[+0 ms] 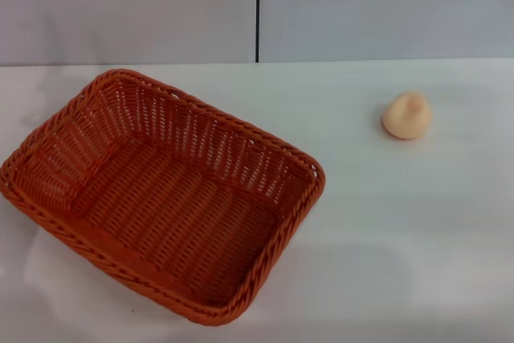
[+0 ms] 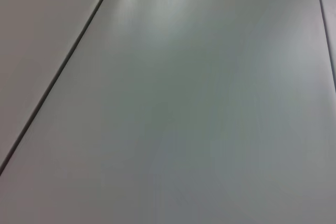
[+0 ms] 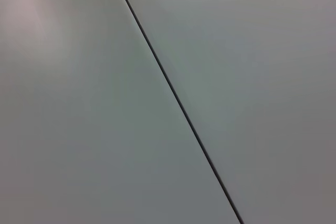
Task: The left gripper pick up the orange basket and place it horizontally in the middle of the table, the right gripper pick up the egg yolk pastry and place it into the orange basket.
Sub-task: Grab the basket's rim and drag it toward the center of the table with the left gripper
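In the head view the orange basket (image 1: 161,194) lies on the left half of the white table (image 1: 401,230), turned at an angle, with nothing inside it. The egg yolk pastry (image 1: 406,116) rests on the table at the right, toward the back, well apart from the basket. Neither gripper shows in any view. Both wrist views hold only grey wall panels and a dark seam.
A grey panelled wall (image 1: 361,6) with a vertical seam (image 1: 258,10) runs behind the table's far edge. Bare tabletop lies between the basket and the pastry and along the front right.
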Motion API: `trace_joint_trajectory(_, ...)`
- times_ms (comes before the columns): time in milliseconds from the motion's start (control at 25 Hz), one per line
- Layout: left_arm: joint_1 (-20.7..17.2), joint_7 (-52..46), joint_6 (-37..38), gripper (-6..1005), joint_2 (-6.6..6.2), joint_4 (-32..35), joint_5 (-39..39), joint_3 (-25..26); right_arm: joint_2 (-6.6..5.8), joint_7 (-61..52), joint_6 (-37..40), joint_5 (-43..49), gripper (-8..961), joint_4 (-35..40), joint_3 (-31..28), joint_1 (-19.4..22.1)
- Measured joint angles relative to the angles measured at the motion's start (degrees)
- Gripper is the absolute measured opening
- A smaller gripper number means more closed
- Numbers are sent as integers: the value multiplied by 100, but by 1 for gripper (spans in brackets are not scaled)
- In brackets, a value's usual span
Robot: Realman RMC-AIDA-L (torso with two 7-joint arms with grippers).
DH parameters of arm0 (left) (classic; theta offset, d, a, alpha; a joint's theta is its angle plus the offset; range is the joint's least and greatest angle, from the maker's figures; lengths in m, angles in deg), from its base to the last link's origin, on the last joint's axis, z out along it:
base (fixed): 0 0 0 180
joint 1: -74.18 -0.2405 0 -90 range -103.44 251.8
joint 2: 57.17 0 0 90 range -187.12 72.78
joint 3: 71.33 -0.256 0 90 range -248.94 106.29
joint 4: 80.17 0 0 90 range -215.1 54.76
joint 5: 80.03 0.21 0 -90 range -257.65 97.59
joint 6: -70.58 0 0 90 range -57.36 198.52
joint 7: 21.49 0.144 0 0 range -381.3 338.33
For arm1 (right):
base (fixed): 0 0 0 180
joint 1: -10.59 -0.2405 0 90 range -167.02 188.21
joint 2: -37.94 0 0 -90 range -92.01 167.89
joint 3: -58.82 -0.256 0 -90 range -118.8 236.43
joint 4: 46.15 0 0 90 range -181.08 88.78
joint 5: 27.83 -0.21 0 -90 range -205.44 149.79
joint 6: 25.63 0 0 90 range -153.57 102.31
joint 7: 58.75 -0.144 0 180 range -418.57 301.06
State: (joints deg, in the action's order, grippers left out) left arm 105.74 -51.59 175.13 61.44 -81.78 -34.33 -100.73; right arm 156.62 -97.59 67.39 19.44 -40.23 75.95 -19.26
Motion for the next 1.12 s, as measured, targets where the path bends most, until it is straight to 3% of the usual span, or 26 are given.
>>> trace_joint_trajectory(680, -186, -199, -291, 629, -46, 381, -14, 195, 32, 1, 241, 29, 585, -100, 8, 182)
trace_joint_trajectory(840, -258, -830, -568, 629, -59, 791, -11, 176, 32, -2, 276, 77, 585, -100, 9, 284)
trace_joint_trajectory(1120, -259, -1066, -731, 630, -57, 903, -10, 181, 25, -2, 222, 86, 585, -100, 9, 383)
